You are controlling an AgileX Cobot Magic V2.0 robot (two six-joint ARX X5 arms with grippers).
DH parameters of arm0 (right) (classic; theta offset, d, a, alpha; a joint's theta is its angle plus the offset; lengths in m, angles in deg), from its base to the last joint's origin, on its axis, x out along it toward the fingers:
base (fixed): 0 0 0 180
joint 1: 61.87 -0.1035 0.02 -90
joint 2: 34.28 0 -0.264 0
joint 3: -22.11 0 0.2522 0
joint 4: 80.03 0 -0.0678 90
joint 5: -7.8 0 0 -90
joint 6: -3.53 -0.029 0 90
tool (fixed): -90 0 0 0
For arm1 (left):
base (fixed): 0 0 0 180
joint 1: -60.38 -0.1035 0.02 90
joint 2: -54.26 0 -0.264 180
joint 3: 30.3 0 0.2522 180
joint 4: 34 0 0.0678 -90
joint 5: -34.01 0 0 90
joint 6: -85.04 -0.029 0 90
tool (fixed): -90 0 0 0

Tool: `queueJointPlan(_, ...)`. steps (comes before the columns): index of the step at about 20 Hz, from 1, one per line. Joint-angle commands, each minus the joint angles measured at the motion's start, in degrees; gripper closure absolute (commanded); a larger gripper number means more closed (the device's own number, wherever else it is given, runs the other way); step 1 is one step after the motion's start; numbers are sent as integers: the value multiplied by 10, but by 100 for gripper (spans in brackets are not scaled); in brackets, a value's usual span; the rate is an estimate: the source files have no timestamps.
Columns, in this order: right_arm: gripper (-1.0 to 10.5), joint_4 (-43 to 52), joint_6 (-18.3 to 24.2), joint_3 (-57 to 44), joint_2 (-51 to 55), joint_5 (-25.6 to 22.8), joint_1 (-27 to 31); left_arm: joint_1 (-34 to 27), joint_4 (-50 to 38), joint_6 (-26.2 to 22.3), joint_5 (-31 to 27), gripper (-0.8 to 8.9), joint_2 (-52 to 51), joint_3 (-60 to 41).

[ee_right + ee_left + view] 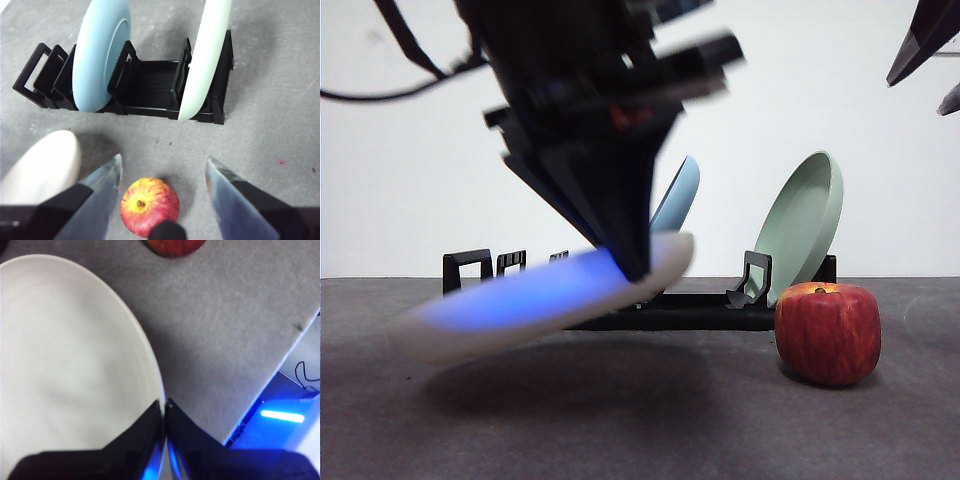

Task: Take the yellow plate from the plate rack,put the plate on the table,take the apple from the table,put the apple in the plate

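Trouble would come mainly from the thin hold: the left tool point(632, 262) pinches only the rim of the yellow plate point(535, 300), which hangs tilted just above the desk point(640, 420) in front of the plate rack point(650, 305), so a slip or an early release could drop it on edge. The apple point(827, 332) sits close beside it on the desk, and a plate set too near could nudge it rolling, while the right tool point(164, 172) hovers over the apple, jaws wide and empty
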Motion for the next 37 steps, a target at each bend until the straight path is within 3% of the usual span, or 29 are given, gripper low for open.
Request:
queueJointPlan(1, 663, 3, -1, 1, -1, -2, -1, 2, -26, -4, -3, 822, 34, -4)
queueJointPlan(9, 663, -12, -1, 1, -1, -1, -1, 0, -49, -16, -1, 800, 116, -4)
queueJointPlan(12, 662, -12, 0, 1, -1, -1, -1, 0, -54, -11, -2, 519, 112, -2)
queueJointPlan(13, 660, -13, 5, 1, -1, 1, -2, -1, -55, -11, -2, 491, 106, -1)
queueJointPlan(16, 644, -19, 19, 5, -1, 0, -21, 0, -54, -10, -2, 491, 67, 15)
queueJointPlan(18, 492, -27, 18, 19, -1, -5, -42, 3, -55, -10, -3, 492, 21, 31)
queueJointPlan(21, 435, -38, 19, 49, -5, -47, -82, 1, -55, -11, -6, 494, -69, 59)
queueJointPlan(24, 434, -108, 27, 106, -38, -77, -118, -9, -54, -18, -54, 495, -158, 90)
queueJointPlan(27, 432, -159, 32, 153, -91, -141, -172, -26, -50, -49, -117, 495, -238, 119)
queueJointPlan(31, 432, -159, 31, 159, -158, -189, -221, -47, -41, -70, -198, 497, -318, 130)
queueJointPlan(33, 357, -159, 31, 159, -197, -210, -239, -54, -24, -76, -223, 499, -349, 130)
queueJointPlan(37, 316, -153, 31, 159, -277, -212, -246, -57, 14, -76, -245, 499, -379, 130)
